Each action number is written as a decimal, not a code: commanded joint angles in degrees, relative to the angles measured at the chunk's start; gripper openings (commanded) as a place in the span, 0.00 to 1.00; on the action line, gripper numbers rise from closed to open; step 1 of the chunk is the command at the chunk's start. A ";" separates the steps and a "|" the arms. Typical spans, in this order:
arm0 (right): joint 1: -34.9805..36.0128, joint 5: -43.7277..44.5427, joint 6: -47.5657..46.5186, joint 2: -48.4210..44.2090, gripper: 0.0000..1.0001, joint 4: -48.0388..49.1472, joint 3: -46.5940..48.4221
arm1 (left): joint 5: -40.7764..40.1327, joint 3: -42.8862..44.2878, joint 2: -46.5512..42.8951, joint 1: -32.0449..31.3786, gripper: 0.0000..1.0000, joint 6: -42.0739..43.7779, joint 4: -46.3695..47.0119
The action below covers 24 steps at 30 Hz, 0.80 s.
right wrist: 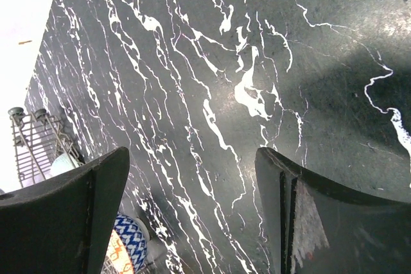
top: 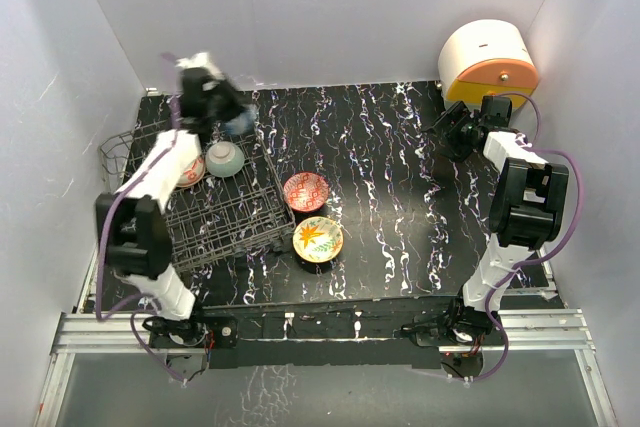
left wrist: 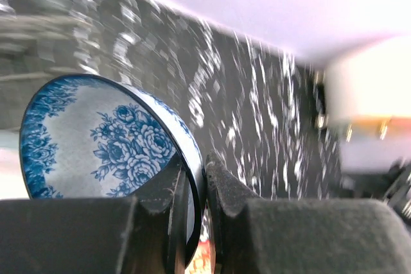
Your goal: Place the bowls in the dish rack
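Note:
My left gripper [left wrist: 196,178] is shut on the rim of the blue-white patterned bowl [left wrist: 96,139], which it holds on edge. In the top view this gripper [top: 228,112] is blurred, above the back right corner of the dish rack [top: 245,215], with the bowl [top: 243,124] in it. The pale teal bowl [top: 225,157] sits in the rack. The red-orange bowl [top: 190,169] beside it is partly hidden by my left arm. The red bowl [top: 305,190] and yellow leaf bowl [top: 318,237] stand on the table right of the rack. My right gripper [top: 450,132] [right wrist: 192,171] is open and empty at the back right.
A round cream and orange container [top: 487,62] stands at the back right corner behind my right arm. White walls close in the black marbled table [top: 400,217]. In the right wrist view the rack's corner [right wrist: 35,139] and a bowl's blue-patterned outside [right wrist: 131,245] show at lower left.

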 commanded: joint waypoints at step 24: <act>-0.06 -5.35 0.99 -4.09 0.79 9.18 -5.92 | 7.01 -43.81 -16.02 47.77 0.00 -49.26 62.02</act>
